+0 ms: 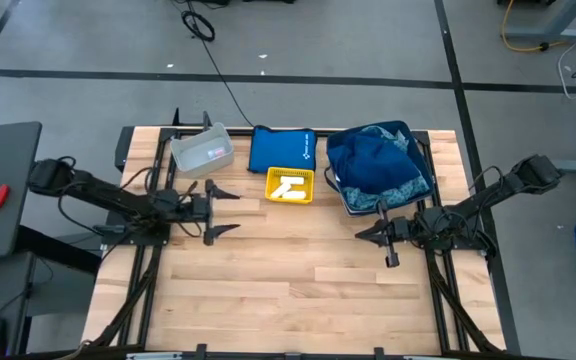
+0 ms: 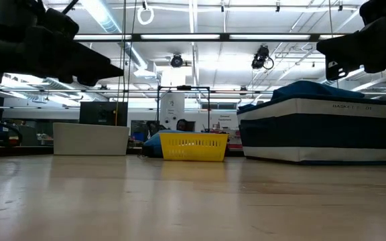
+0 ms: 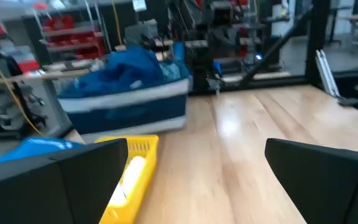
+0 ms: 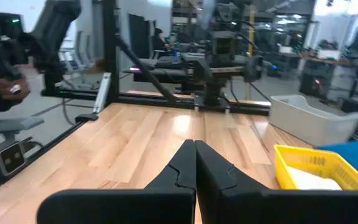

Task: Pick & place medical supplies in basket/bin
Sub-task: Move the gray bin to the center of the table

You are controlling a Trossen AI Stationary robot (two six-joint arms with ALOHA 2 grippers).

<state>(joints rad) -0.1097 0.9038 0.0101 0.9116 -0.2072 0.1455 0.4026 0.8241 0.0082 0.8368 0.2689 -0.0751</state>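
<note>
Near yellow basket [image 1: 290, 185] – left gripper [image 1: 230, 211] wide (empty) | right gripper [image 1: 365, 235] closed

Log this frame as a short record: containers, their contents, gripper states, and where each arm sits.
yellow basket: centre back of the table, white rolls inside
grey bin: back left; small items inside, too small to identify
large blue-and-white bin: back right, dark-blue cloth heaped in it
blue pouch: flat, behind the yellow basket
left gripper: open, empty, left of the yellow basket
right gripper: shut, empty, in front of the large bin
table: bare wood in front
</note>
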